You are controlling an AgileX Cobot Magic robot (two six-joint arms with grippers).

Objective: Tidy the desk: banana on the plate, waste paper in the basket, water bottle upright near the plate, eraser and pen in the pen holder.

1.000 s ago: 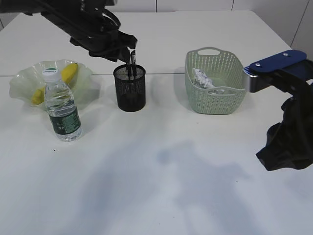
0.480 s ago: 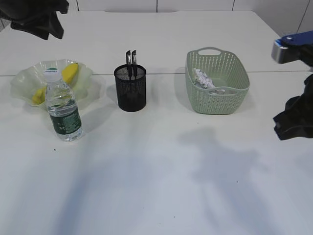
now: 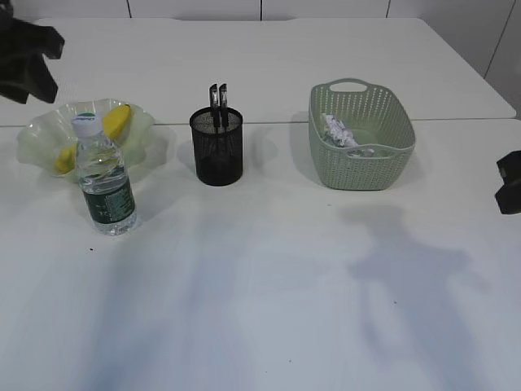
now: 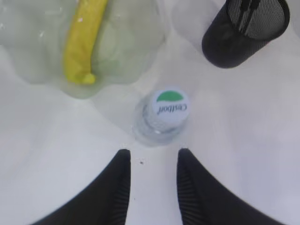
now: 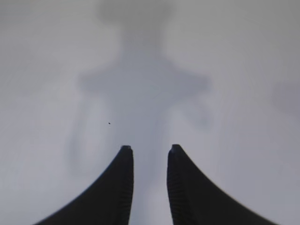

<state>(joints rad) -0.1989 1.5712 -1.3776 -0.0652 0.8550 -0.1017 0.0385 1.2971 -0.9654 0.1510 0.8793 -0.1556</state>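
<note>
Partly hidden or cropped items

The eraser cannot be made out inside the pen holder [image 3: 216,148]; the plate [image 4: 42,65] is cropped.

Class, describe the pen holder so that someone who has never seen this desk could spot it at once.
Start at the pale green basket on the right of the white table, then look left. The pen holder stands between it and the clear plate. It alone is black wire mesh, with dark pens sticking up.

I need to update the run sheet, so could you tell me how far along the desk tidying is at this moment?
It looks essentially finished. The banana lies on the plate, the water bottle stands upright beside it, crumpled waste paper sits in the basket, and the pen stands in the pen holder. The eraser is not visible. Both the left gripper and the right gripper are open and empty.
</note>
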